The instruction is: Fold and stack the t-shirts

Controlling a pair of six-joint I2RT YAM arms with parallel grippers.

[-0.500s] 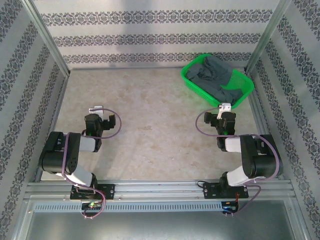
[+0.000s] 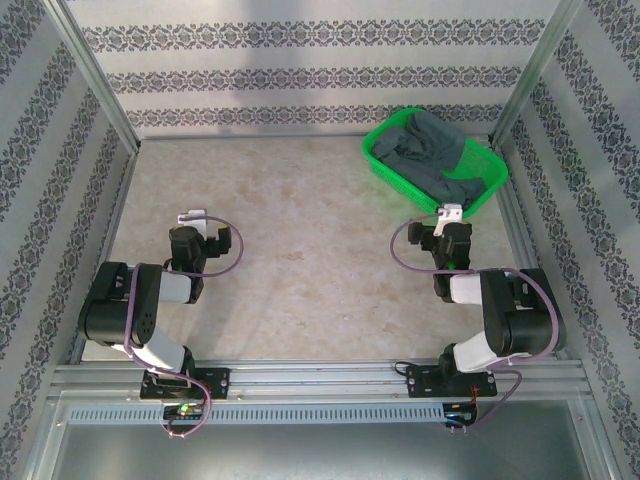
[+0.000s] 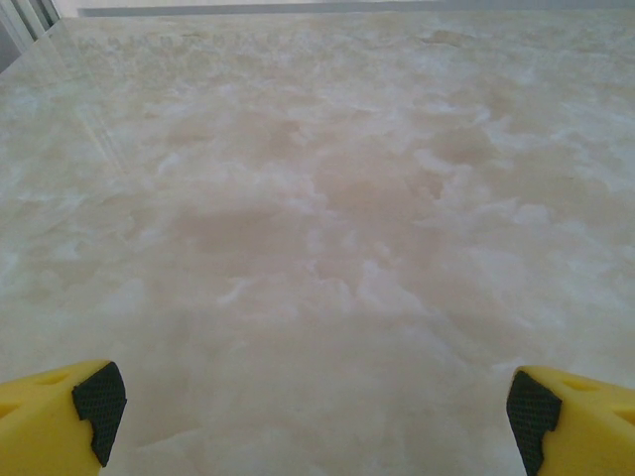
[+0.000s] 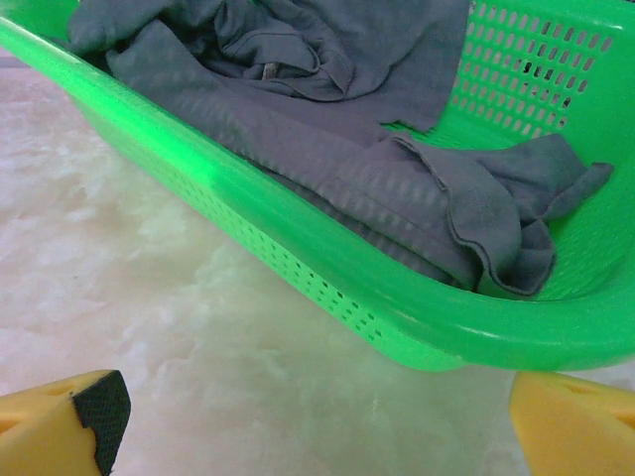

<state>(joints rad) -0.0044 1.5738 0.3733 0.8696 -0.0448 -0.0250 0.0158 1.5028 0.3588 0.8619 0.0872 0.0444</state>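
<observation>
Crumpled dark slate-grey t-shirts (image 2: 430, 155) (image 4: 327, 149) lie heaped in the bright green mesh basket (image 2: 380, 165) (image 4: 298, 258) at the back right of the table. My right gripper (image 2: 450, 214) (image 4: 317, 416) stands open just in front of the basket's near rim, nothing between its yellow fingers (image 4: 60, 421). My left gripper (image 2: 197, 220) (image 3: 313, 416) is open over bare tabletop at the left, far from the cloth, its black pads (image 3: 99, 402) wide apart.
The beige marbled table (image 2: 300, 210) stretches open between and ahead of both arms. Patterned walls with metal posts enclose the back and sides. A metal rail (image 2: 320, 375) carries the arm bases along the near edge.
</observation>
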